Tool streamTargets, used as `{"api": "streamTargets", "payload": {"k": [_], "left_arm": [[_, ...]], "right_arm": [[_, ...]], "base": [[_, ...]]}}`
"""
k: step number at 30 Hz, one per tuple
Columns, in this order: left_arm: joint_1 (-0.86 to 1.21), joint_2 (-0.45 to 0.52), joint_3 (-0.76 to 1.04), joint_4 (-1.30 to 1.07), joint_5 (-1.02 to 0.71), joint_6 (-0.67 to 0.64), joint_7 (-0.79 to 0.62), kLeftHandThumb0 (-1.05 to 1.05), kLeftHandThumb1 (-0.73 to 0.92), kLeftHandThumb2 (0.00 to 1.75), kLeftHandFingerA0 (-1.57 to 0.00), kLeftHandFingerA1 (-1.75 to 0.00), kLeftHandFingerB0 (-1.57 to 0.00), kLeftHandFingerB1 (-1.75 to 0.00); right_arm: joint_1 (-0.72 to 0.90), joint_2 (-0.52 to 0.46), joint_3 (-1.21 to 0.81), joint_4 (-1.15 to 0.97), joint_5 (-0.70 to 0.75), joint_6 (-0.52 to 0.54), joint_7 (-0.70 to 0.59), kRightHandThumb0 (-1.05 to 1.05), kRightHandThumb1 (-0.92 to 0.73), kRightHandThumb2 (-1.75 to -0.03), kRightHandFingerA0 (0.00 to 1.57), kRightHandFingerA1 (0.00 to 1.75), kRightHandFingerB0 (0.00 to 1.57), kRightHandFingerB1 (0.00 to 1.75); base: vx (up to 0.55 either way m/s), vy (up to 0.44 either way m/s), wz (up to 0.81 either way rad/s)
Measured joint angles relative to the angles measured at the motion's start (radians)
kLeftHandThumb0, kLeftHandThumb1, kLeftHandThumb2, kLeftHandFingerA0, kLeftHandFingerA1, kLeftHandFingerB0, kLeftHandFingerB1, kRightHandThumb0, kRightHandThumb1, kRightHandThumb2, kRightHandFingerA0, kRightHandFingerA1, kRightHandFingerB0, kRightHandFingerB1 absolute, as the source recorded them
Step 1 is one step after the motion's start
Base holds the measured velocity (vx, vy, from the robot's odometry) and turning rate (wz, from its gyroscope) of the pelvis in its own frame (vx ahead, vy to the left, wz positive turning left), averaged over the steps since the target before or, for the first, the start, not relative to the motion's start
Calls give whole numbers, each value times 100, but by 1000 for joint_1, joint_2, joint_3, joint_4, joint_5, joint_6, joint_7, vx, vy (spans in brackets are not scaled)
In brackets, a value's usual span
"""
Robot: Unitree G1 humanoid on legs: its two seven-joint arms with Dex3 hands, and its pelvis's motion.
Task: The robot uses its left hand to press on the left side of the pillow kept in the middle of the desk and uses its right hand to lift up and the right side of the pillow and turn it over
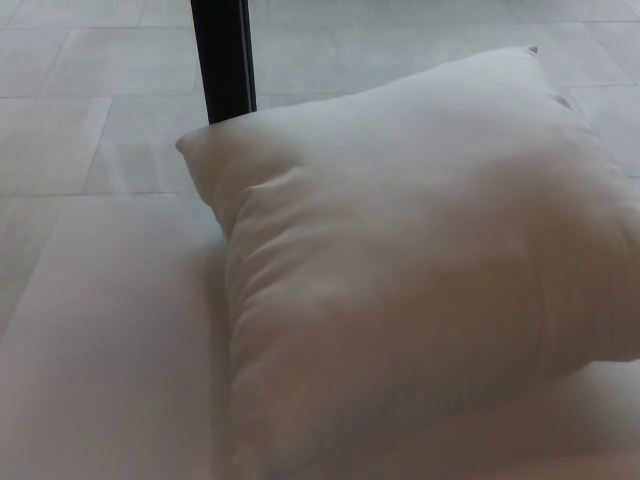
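Observation:
A plump white pillow [420, 270] fills the middle and right of the head view. It lies on the pale desk surface [100, 350], with one corner pointing to the upper left and another at the top right. Soft creases run down its left side. Neither of my hands shows in the picture.
A black upright post [224, 58] stands behind the pillow's upper-left corner. Beyond the desk lies a light tiled floor [90, 100]. Bare desk surface stretches to the left of the pillow.

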Motion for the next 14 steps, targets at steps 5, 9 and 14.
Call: {"api": "streamTargets", "payload": {"k": [5, 9, 14], "left_arm": [[7, 14, -55, 54, 21, -60, -9, -83, 47, 56, -60, -83, -52, -80], [5, 19, -79, 81, 33, -111, -27, -85, 32, 79, -63, -84, -57, -81], [4, 28, -100, 97, 43, -159, -37, -82, 45, 55, -57, -85, -52, -82]], "right_arm": [[31, -14, 56, 59, 1, -59, 5, -67, -58, -96, 37, 81, 27, 62], [42, -44, 89, 95, 7, -102, 8, -63, -76, -62, 17, 75, 21, 48], [47, -67, 136, 121, 18, -151, 30, -62, -54, -97, 35, 74, 18, 54]], "base": [[0, 0, 0], [0, 0, 0], [0, 0, 0]]}}
